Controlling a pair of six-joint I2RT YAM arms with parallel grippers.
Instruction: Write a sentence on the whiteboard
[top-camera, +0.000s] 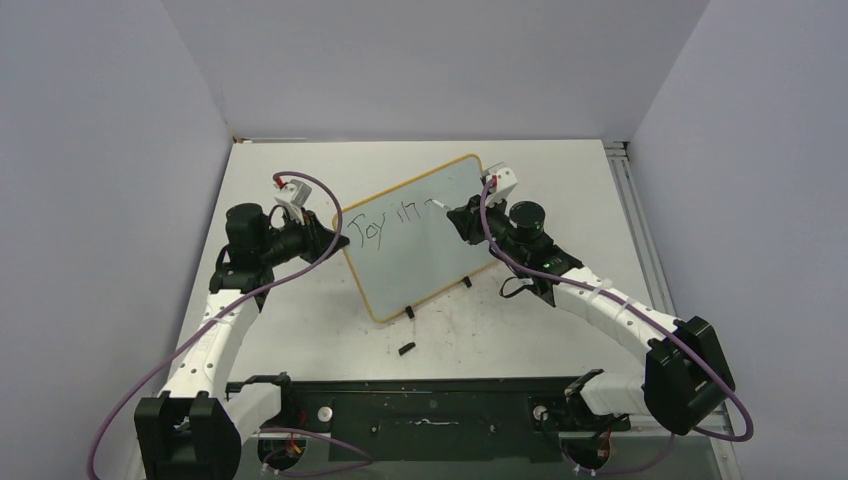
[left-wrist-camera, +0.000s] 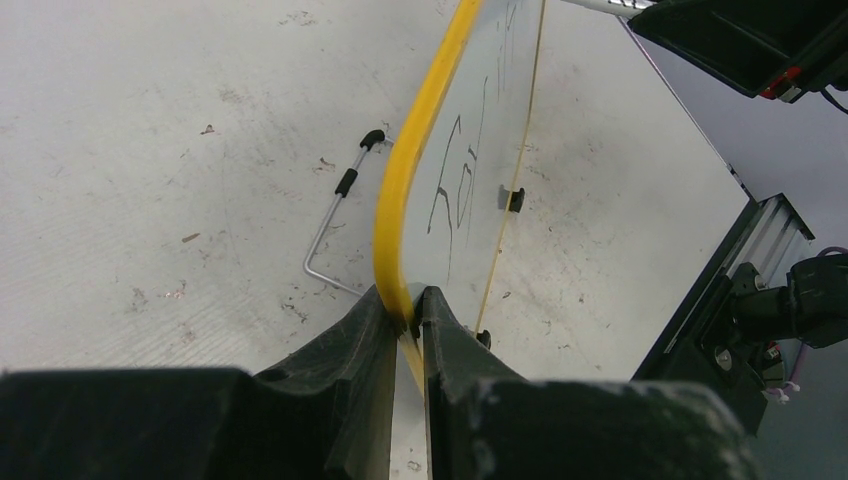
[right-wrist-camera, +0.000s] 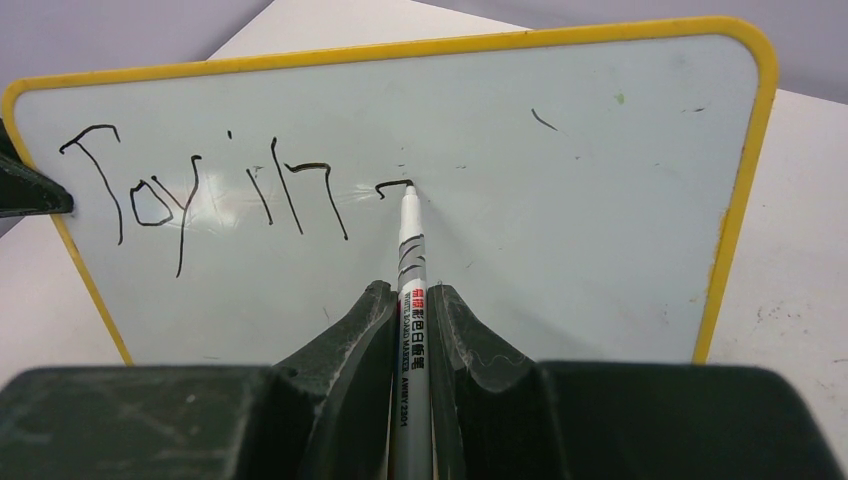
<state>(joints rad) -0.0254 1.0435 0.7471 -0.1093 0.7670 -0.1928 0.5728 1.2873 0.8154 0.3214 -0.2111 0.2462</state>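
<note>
On the whiteboard (right-wrist-camera: 600, 230) the sentence (right-wrist-camera: 200, 185) reads "Joy in" in thin black handwritten strokes, the J tall with a bar across its top. Just to its right stands a small hooked stroke that makes no readable letter. A short stray black dash sits higher up toward the board's right side. The marker (right-wrist-camera: 412, 310) carries print along its white barrel: a red logo block, then a row of black Chinese characters, then tiny Latin capitals and digits too fine to read surely. The left wrist view shows "Joy" steeply aslant.
</note>
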